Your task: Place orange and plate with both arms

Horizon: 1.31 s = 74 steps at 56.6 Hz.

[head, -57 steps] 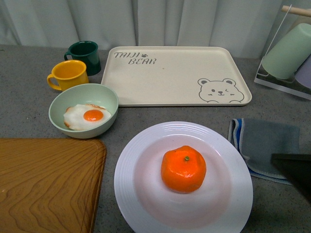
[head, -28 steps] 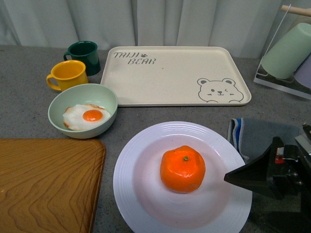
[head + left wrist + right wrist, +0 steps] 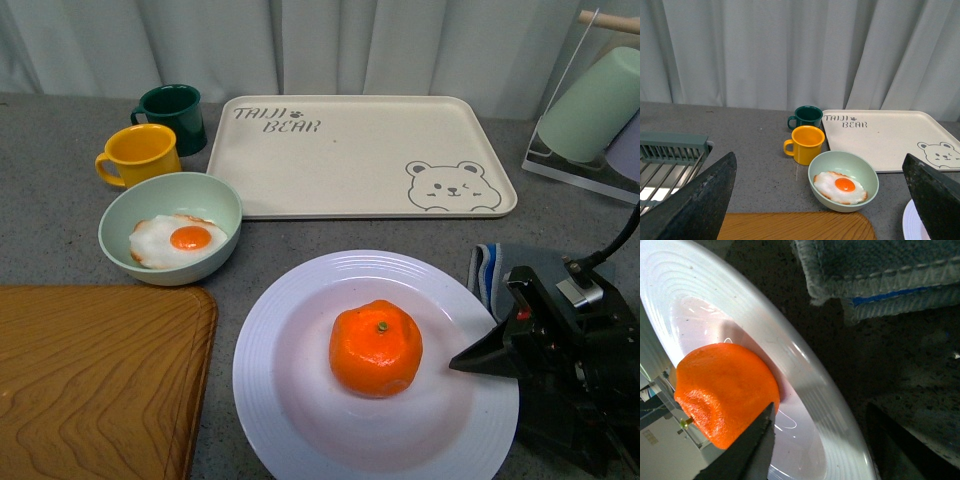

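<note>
right arm: enters the front view at 4 o'clock, black wrist block up | right gripper [image 3: 468, 362]: fingers [image 3: 750, 450] parted, tip aimed toward 9 o'clock, held low | left gripper [image 3: 819, 159]: fingers [image 3: 695, 200] spread wide, level, seen in its wrist view only

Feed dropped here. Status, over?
Left pincer open, empty. Right pincer open, one finger over the plate beside the orange, other outside the rim. Orange resting in plate. Cloth beside plate, near right pincer.
</note>
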Each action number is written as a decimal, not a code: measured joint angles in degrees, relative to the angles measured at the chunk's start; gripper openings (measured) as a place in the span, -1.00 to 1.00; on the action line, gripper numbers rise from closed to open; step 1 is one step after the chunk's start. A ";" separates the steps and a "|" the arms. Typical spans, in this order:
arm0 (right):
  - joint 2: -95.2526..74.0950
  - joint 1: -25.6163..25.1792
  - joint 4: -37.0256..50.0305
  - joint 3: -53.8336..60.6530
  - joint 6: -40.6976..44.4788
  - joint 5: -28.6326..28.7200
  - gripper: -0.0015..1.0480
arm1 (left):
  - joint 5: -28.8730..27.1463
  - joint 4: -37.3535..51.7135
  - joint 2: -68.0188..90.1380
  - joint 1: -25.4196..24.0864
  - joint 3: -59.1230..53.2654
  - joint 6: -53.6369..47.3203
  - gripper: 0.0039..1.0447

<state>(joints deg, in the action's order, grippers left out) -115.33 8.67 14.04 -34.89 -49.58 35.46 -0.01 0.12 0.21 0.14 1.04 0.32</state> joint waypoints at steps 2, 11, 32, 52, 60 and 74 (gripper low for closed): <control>-0.44 0.13 -0.90 -0.57 0.04 -0.50 -0.18 | 0.02 0.00 0.00 0.00 0.00 0.00 0.88; -1.44 0.42 -4.24 -2.03 1.22 -0.50 -0.61 | 0.00 0.00 0.00 0.00 0.00 0.00 0.88; 1.75 0.26 -3.02 -2.01 4.74 2.21 -0.90 | 0.02 0.00 0.00 0.00 0.00 0.00 0.88; 2.84 -0.28 16.02 4.46 1.79 3.43 -0.93 | 0.00 0.00 0.00 0.00 0.00 -0.02 0.88; 2.86 -1.22 22.21 3.08 -0.87 6.10 -0.93 | 0.02 0.00 0.00 0.00 0.00 -0.02 0.88; -4.37 -1.42 20.06 -10.78 -3.89 6.60 -0.93 | 0.00 0.00 0.00 0.00 0.00 -0.02 0.88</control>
<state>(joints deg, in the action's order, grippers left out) -119.70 7.25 34.11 -45.67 -53.47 42.06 -0.01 0.12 0.21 0.14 1.04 0.30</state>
